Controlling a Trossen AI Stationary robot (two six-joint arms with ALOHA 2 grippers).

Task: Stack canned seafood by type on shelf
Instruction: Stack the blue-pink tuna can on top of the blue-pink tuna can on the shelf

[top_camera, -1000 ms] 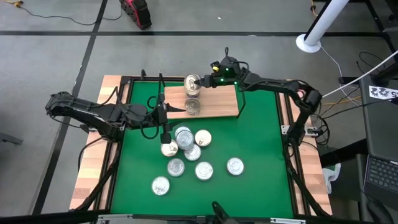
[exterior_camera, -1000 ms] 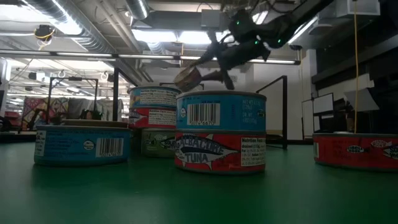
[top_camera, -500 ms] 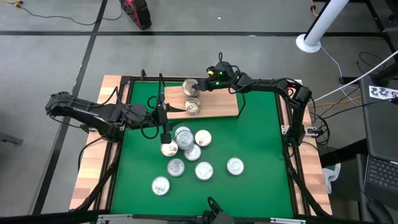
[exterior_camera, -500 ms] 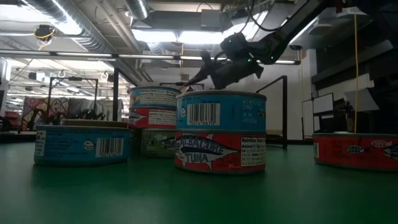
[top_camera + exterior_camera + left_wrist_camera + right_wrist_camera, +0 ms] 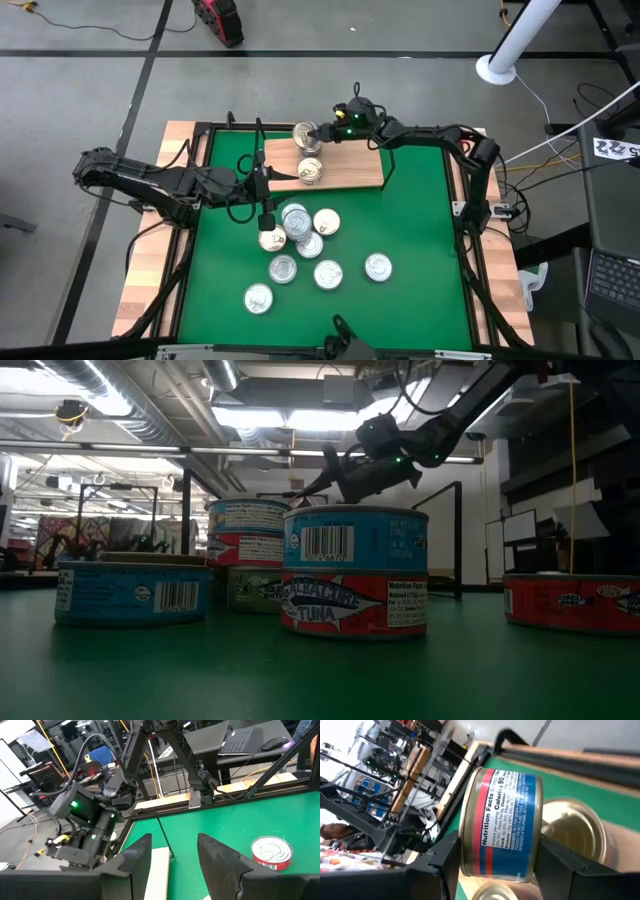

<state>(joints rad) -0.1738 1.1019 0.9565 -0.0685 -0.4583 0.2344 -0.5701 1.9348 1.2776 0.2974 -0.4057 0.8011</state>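
The shelf (image 5: pixel 350 165), a light-brown board, lies at the far side of the green mat. Two tins stand on its left part. My right gripper (image 5: pixel 318 132) is over the shelf's far left corner, shut on a tin with a blue and red label (image 5: pixel 502 820). A gold-lidded tin (image 5: pixel 572 827) shows just behind it. My left gripper (image 5: pixel 262 178) hangs open with nothing between its fingers at the shelf's left end (image 5: pixel 160 870). Several more tins (image 5: pixel 300 225) stand loose on the mat. My right gripper pinches the blue and red tin between its two fingers (image 5: pixel 442 857); in the right wrist view one finger lies at each flat end (image 5: pixel 467 855). It comes nearly level from the table's right. Whether the tin touches the shelf is hidden.
In the low view a stack of two tins (image 5: pixel 355 570) stands close in front, with a blue tin (image 5: pixel 130 592) and a red one (image 5: pixel 575 600) to either side. A black wire frame (image 5: pixel 390 165) rises at the shelf's right end. Pale planks (image 5: pixel 150 270) border the mat.
My right gripper has come down toward the shelf's far left corner with the tin, still shut on it. In the low view the tin has sunk out of sight behind the near stack.
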